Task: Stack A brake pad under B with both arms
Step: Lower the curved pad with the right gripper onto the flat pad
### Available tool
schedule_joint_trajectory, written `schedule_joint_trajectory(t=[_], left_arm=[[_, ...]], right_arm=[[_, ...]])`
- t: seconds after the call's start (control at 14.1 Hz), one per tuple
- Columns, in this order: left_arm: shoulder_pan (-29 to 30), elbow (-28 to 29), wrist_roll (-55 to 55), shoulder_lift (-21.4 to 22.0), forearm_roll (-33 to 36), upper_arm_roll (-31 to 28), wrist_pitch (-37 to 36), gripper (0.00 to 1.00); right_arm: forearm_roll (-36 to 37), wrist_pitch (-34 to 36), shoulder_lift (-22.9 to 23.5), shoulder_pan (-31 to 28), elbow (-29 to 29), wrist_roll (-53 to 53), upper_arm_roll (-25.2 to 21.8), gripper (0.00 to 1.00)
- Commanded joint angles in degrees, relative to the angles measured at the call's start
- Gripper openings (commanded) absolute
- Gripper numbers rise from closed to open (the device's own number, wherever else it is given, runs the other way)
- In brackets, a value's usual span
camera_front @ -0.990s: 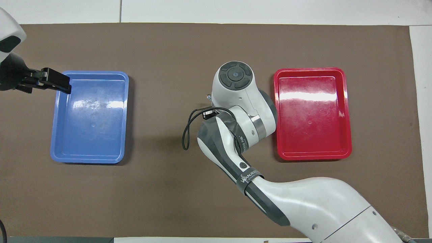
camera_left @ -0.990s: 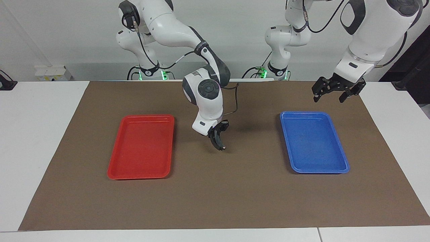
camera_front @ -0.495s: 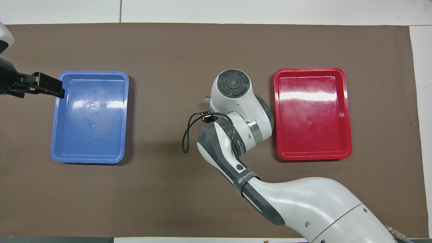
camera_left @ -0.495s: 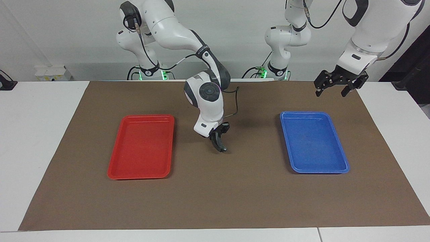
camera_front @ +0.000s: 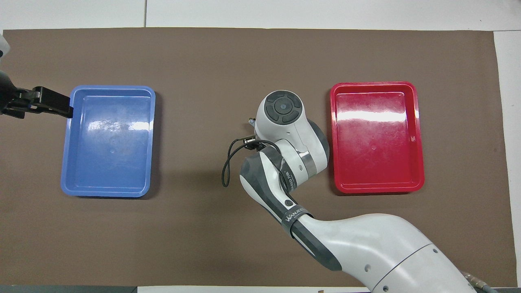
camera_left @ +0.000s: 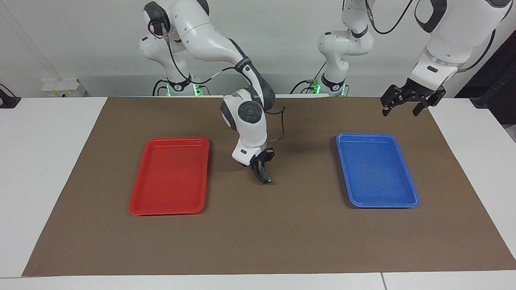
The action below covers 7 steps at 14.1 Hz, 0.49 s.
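Observation:
My right gripper (camera_left: 261, 162) hangs low over the middle of the brown mat (camera_left: 282, 233), between the two trays. It is shut on a dark curved piece that looks like B (camera_left: 264, 175), which points down with its lower end at the mat. In the overhead view the right arm's wrist (camera_front: 285, 122) covers both the gripper and B. The A brake pad does not show in either view. My left gripper (camera_left: 400, 111) is open, holds nothing, and hangs in the air beside the blue tray's corner; its fingers (camera_front: 53, 106) show in the overhead view.
A red tray (camera_left: 169, 139) (camera_front: 374, 84) lies toward the right arm's end and a blue tray (camera_left: 377, 136) (camera_front: 112, 87) toward the left arm's end; neither holds anything. White table borders the mat.
The right gripper has sunk slightly, bringing the dark piece's lower end down to the mat. The left gripper has barely moved.

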<state>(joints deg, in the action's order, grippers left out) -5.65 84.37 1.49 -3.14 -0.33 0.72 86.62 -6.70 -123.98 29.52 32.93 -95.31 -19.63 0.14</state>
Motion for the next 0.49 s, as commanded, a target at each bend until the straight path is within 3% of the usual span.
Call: schedule_joint_trajectory(t=[0.0, 0.42], left_arm=[[-0.24, 1.67, -0.08, 1.29, -0.63, -0.54, 0.31, 1.00], [-0.33, 1.76, -0.08, 1.11, -0.63, -0.54, 0.31, 1.00]], right_arm=[[-1.12, -1.18, -1.75, -0.06, -2.25, 0.73, 0.21, 0.00], [-1.12, -1.18, -2.27, 0.56, -3.57, 0.65, 0.39, 0.00]])
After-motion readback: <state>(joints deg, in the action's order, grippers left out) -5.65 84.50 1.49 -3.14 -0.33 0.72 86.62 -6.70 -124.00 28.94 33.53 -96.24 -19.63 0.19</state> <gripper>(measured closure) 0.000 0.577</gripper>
